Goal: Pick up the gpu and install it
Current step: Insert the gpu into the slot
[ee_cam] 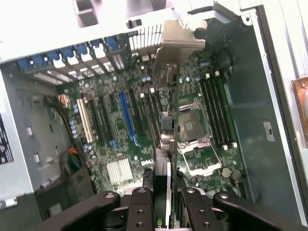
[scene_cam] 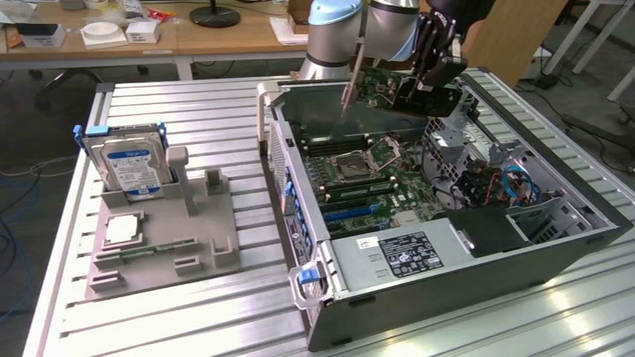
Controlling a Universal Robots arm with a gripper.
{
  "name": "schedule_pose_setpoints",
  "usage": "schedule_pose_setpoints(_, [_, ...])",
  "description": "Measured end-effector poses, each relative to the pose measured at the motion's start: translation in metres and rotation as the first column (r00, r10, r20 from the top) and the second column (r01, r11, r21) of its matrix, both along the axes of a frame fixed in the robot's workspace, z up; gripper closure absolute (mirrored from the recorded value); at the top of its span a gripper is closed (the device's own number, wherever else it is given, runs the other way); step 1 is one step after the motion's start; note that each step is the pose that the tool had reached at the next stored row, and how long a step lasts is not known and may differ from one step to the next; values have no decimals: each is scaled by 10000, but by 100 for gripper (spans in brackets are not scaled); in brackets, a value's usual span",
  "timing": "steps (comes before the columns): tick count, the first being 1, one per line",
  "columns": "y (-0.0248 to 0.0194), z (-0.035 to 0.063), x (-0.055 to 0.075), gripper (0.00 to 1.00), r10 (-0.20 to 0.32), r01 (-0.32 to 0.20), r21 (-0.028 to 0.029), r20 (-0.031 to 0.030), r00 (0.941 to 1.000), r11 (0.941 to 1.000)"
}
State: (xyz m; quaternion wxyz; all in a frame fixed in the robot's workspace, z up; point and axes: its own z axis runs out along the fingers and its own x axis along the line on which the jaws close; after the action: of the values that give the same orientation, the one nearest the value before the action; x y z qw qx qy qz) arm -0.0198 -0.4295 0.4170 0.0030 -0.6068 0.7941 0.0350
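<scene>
The gpu (scene_cam: pixel 380 85), a thin green-and-dark card with a narrow metal end bracket (scene_cam: pixel 352 83), hangs in the air over the back part of the open computer case (scene_cam: pixel 466 294). My gripper (scene_cam: pixel 424 73) is shut on it from above. In the wrist view the gpu (ee_cam: pixel 166 139) runs edge-on away from my gripper (ee_cam: pixel 166 209), its bracket (ee_cam: pixel 179 44) at the far end near the case's rear slots. My black fingers (ee_cam: pixel 139 208) clamp the card from both sides. Below it lies the motherboard (ee_cam: pixel 110 144) with a blue slot (ee_cam: pixel 127 113) and several black slots beside it.
A silver hard drive (scene_cam: pixel 127 163) stands in a grey fixture (scene_cam: pixel 198 245) at the exterior view's left, with a memory stick (scene_cam: pixel 159 245) lying in it. Inside the case are a processor socket (scene_cam: pixel 369 158), cables (scene_cam: pixel 501 186) and a power supply (scene_cam: pixel 402 254). Desks stand behind.
</scene>
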Motion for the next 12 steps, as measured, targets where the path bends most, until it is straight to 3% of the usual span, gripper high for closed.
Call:
schedule_pose_setpoints(2, [0, -4, 0, 73, 110, -110, -3, 206, 9997, 9999])
schedule_pose_setpoints(3, [1, -8, 0, 73, 168, -168, -5, 255, 9995, 9999])
schedule_pose_setpoints(8, [0, -19, -1, 73, 747, -747, -6, 278, 9968, 9972])
schedule_pose_setpoints(12, [0, -32, 0, 73, 1467, -1468, -6, 279, 9888, 9892])
